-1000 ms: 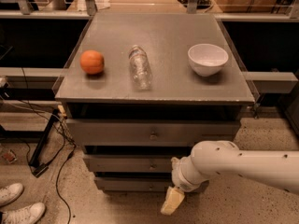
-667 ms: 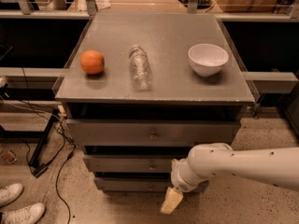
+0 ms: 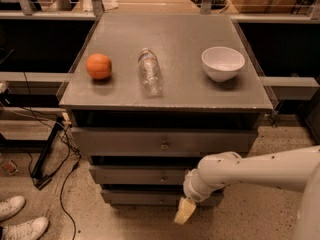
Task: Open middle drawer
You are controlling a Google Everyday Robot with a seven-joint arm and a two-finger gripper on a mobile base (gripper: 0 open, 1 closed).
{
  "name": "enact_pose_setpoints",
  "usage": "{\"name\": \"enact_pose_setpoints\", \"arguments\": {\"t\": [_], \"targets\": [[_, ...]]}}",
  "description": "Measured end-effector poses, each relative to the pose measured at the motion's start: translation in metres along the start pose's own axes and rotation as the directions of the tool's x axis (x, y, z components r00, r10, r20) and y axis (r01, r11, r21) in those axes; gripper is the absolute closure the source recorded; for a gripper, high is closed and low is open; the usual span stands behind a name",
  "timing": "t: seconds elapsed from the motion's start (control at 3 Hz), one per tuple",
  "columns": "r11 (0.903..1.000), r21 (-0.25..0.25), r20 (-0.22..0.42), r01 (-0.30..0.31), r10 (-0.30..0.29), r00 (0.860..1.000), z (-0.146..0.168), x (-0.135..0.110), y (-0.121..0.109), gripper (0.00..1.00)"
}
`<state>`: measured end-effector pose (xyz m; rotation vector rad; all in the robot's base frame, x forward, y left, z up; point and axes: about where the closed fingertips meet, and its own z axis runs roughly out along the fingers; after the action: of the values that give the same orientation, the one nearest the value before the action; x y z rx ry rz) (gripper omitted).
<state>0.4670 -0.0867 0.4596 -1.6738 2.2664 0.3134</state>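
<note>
While pincer (image 3: 184, 211) hangs low by lowest drawer (image 3: 135, 198), middle drawer (image 3: 135, 174) sits above-left; pincer state: open.

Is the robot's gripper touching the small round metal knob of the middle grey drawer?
No, the gripper hangs below and to the right of the small round metal knob on the middle grey drawer, apart from it.

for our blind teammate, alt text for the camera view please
A robot arm's gripper hangs low before a grey cabinet, below and right of the middle drawer's knob. On top: an orange, a bottle lying down, a white bowl.
</note>
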Motion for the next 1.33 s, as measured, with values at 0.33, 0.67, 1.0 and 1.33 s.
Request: {"name": "enact_pose_setpoints", "arguments": {"t": [0.33, 0.67, 1.0, 1.33], "targets": [[0.9998, 0.015, -0.010, 0.014, -0.014, 1.000, 0.010, -0.003, -0.022, 0.00], [0.9992, 0.033, -0.012, 0.022, -0.021, 1.000, 0.015, -0.018, -0.038, 0.00], [0.9989, 0.039, -0.017, 0.024, -0.024, 1.000, 0.021, -0.027, -0.045, 0.00], [1.0000, 0.000, -0.042, 0.009, -0.009, 0.999, 0.036, -0.021, -0.031, 0.00]]}}
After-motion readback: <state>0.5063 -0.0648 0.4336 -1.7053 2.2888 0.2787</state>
